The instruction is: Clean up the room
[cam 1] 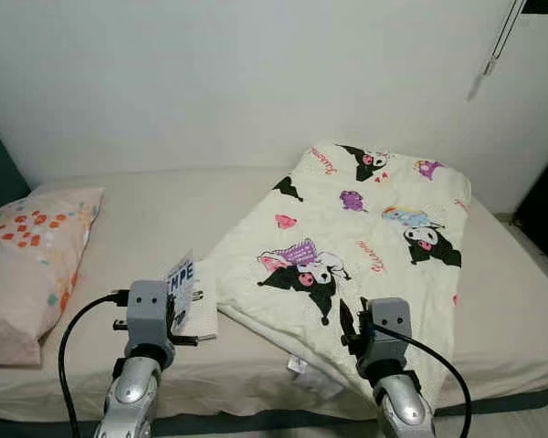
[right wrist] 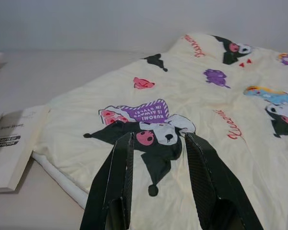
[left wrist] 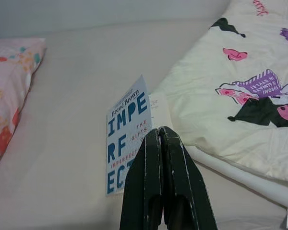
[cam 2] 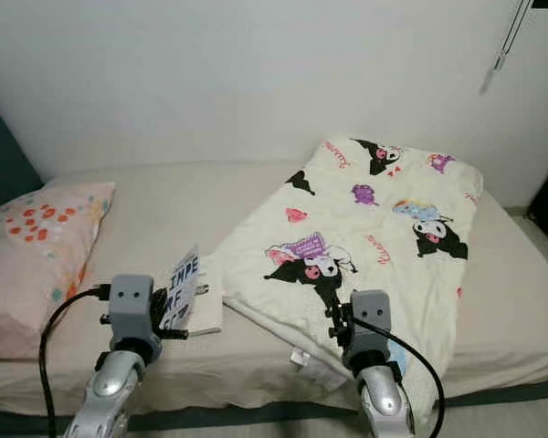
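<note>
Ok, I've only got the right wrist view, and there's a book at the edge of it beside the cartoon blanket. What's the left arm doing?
Observer: The left gripper has its jaws closed in front of the book, holding nothing. The cover stands up off the pages.
Operator: Can you read that cover?
Observer: Big blue letters show IMPE, RF, ECT, with Brené Brown printed above them.
Operator: Anything else on the bed?
Observer: A floral pillow lies at the robot's left end of the mattress, apart from the book.
</note>
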Controlling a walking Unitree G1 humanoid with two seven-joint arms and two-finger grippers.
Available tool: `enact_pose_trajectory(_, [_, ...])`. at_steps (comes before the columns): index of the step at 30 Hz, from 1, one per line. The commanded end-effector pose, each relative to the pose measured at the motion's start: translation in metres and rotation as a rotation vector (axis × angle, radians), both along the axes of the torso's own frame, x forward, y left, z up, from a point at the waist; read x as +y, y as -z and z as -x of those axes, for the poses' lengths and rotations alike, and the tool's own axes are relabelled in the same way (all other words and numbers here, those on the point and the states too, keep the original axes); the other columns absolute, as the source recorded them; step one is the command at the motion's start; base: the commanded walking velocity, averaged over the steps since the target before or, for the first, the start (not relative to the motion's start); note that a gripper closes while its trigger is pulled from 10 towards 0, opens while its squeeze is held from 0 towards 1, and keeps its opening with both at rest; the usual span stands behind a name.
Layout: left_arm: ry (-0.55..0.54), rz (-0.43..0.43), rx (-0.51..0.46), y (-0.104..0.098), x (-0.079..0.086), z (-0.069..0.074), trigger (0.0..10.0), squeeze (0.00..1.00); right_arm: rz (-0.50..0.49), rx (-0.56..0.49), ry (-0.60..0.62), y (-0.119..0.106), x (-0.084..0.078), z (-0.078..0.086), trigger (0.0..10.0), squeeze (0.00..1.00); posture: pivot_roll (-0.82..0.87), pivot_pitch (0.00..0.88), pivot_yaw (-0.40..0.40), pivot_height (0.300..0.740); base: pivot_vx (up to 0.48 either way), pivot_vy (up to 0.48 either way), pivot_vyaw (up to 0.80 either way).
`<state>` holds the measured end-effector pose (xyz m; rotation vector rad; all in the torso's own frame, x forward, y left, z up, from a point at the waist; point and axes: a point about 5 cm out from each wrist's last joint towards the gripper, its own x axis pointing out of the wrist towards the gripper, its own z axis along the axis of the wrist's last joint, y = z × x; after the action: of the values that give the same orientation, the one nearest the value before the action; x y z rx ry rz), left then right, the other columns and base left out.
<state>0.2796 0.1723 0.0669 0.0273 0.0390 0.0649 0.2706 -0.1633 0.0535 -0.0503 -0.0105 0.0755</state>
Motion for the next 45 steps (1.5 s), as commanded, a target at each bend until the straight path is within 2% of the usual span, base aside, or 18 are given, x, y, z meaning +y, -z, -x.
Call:
enact_pose_trajectory(1, [0.013, -0.007, 0.006, 0.000, -0.004, 0.001, 10.0, 0.00, -0.008, 0.012, 0.009, 0.001, -0.002, 0.001, 10.0, 0.00, -0.09, 0.113, 0.023, 0.740, 0.000, -0.450, 0.00])
enact_pose_trajectory(21, [0.029, -0.018, 0.012, -0.002, -0.005, 0.000, 10.0, 0.00, -0.015, 0.026, 0.023, 0.003, -0.004, 0.001, 10.0, 0.00, -0.08, 0.116, 0.032, 0.740, 0.000, -0.450, 0.00])
enact_pose_trajectory(27, [0.084, -0.016, 0.016, -0.004, -0.010, -0.001, 10.0, 0.00, -0.017, 0.024, 0.026, 0.002, -0.004, 0.000, 10.0, 0.00, -0.08, 0.117, 0.036, 0.740, 0.000, -0.419, 0.00])
enact_pose_trajectory(28, [0.100, -0.023, 0.056, -0.001, -0.012, -0.001, 10.0, 0.00, -0.016, 0.024, 0.027, 0.002, -0.005, 0.000, 10.0, 0.00, -0.08, 0.118, 0.036, 0.740, 0.000, 0.000, 0.00])
enact_pose_trajectory(31, [0.117, -0.025, 0.078, 0.001, -0.015, -0.002, 10.0, 0.00, -0.016, 0.025, 0.029, 0.002, -0.005, 0.000, 10.0, 0.00, -0.08, 0.121, 0.038, 0.740, 0.086, 0.135, 0.00])
enact_pose_trajectory(36, [0.150, -0.046, 0.082, 0.001, -0.019, -0.003, 10.0, 0.00, -0.017, 0.026, 0.034, 0.003, -0.006, 0.000, 10.0, 0.00, -0.08, 0.122, 0.041, 0.740, 0.254, 0.408, 0.00])
enact_pose_trajectory(45, [0.151, -0.061, 0.082, 0.001, -0.021, -0.004, 10.0, 0.00, -0.020, 0.025, 0.035, 0.003, -0.006, 0.000, 10.0, 0.00, -0.08, 0.123, 0.041, 0.740, 0.000, 0.000, 0.00])
